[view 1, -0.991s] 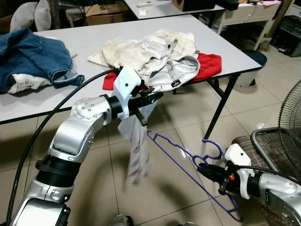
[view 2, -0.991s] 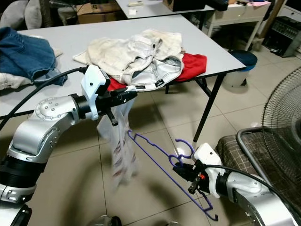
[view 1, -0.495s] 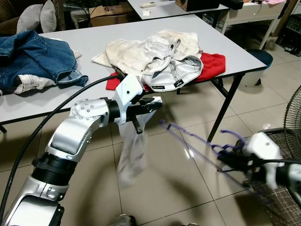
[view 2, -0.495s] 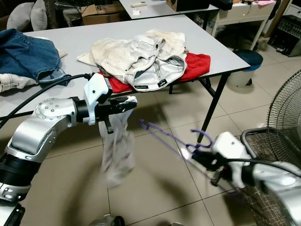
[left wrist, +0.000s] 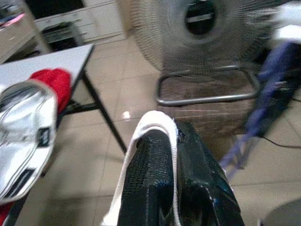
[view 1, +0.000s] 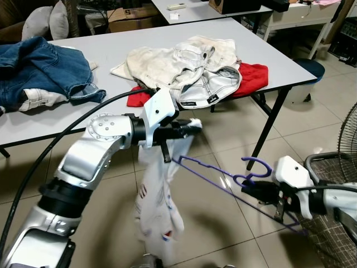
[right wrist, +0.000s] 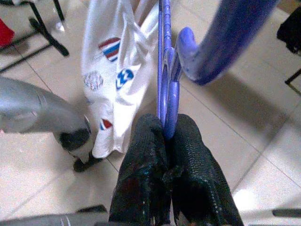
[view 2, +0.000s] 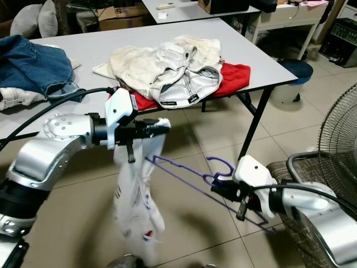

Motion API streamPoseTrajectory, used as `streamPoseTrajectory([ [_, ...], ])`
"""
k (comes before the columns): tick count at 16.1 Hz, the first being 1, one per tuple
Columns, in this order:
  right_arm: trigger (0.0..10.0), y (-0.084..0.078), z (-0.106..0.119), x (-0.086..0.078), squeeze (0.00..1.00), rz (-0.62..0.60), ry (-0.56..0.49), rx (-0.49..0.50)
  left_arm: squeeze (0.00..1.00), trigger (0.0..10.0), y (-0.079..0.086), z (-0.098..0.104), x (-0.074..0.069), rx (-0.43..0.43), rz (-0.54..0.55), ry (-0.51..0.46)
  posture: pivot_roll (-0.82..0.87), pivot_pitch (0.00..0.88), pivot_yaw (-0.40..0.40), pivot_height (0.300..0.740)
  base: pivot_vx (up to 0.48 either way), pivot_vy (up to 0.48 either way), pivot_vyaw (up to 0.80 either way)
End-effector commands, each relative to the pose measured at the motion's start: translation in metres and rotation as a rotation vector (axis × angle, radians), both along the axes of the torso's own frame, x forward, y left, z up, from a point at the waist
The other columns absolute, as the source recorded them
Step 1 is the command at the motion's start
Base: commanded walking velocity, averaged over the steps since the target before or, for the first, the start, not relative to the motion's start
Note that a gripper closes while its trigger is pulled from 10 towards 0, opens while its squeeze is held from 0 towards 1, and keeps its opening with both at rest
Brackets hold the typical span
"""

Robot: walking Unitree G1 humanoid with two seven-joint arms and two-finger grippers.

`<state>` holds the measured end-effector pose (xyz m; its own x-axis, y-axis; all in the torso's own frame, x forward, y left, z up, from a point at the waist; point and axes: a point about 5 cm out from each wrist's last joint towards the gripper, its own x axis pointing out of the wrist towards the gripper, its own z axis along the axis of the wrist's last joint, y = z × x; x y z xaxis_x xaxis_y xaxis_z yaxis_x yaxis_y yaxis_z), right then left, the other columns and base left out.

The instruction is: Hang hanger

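The left end effector (view 1: pixel 187 128) is held out in front of the robot, below the edge of the grey tabletop (view 1: pixel 111 53), with its two black fingers (left wrist: pixel 155 174) clamped on the top edge of a thin white garment printed with small red and blue motifs (view 1: pixel 159 206). The cloth hangs straight down from the fingers toward the beige tiled floor (view 1: pixel 223 234), its lower part blurred.

The right end effector (view 1: pixel 259 191) is low on the robot's right, fingers (right wrist: pixel 188 160) pressed together on the neck of a purple plastic clothes hanger (view 1: pixel 223 178) — just under its curved hook. The hanger lies tilted: one shoulder tip reaches up to the hanging garment, touching or just beside it, while the other end slopes down past the gripping fingers.

On the tabletop lie a heap of cream and white clothes (view 1: pixel 178 61) over a red cloth (view 1: pixel 251 78), and, well apart at the robot's left, a pile of blue denim (view 1: pixel 44 67). A standing fan with a wire grille (left wrist: pixel 207 33) is at the right, near a metal-framed checked stool (view 1: pixel 334 173).
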<state>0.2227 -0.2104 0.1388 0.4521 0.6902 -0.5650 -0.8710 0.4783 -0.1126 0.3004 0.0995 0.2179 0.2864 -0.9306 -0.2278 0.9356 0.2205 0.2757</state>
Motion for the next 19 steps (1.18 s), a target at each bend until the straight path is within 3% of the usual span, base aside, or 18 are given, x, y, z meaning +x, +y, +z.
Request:
streamPoseTrajectory([
  [1, 10.0, -0.001, -0.001, 0.002, 0.00, 0.009, -0.001, -0.022, 0.00, 0.0, -0.003, 0.005, -0.006, 0.005, -0.047, -0.014, -0.09, 0.039, 0.070, 0.740, 0.000, 0.000, 0.00],
  [5, 10.0, -0.007, -0.009, 0.000, 0.00, 0.013, 0.058, -0.068, 0.00, 0.0, -0.003, 0.017, -0.004, -0.029, -0.037, -0.066, -0.09, 0.033, 0.065, 0.740, 0.000, 0.000, 0.00],
  [6, 10.0, -0.007, -0.013, -0.001, 0.00, 0.018, 0.067, -0.064, 0.00, 0.0, -0.006, 0.023, -0.007, -0.076, -0.076, -0.062, -0.09, 0.031, 0.069, 0.740, 0.000, 0.000, 0.00],
  [10, 10.0, -0.006, -0.030, 0.003, 0.00, 0.025, 0.103, -0.117, 0.00, 0.0, -0.014, 0.024, -0.022, -0.079, -0.218, -0.010, -0.09, 0.030, 0.080, 0.740, 0.000, 0.000, 0.00],
  [13, 10.0, -0.010, -0.047, -0.008, 0.00, 0.047, 0.180, -0.174, 0.00, 0.0, -0.009, 0.022, -0.018, -0.045, -0.194, -0.014, -0.09, 0.032, 0.080, 0.740, 0.000, 0.000, 0.00],
  [16, 10.0, -0.018, -0.065, -0.018, 0.00, 0.033, 0.279, -0.202, 0.00, 0.0, -0.009, 0.025, -0.025, -0.044, -0.242, 0.004, -0.09, 0.033, 0.078, 0.740, 0.000, 0.000, 0.00],
  [19, 10.0, -0.028, -0.083, -0.034, 0.00, 0.008, 0.412, -0.215, 0.00, 0.0, -0.006, 0.033, -0.016, -0.076, -0.169, -0.054, -0.09, 0.033, 0.074, 0.740, 0.000, 0.000, 0.00],
])
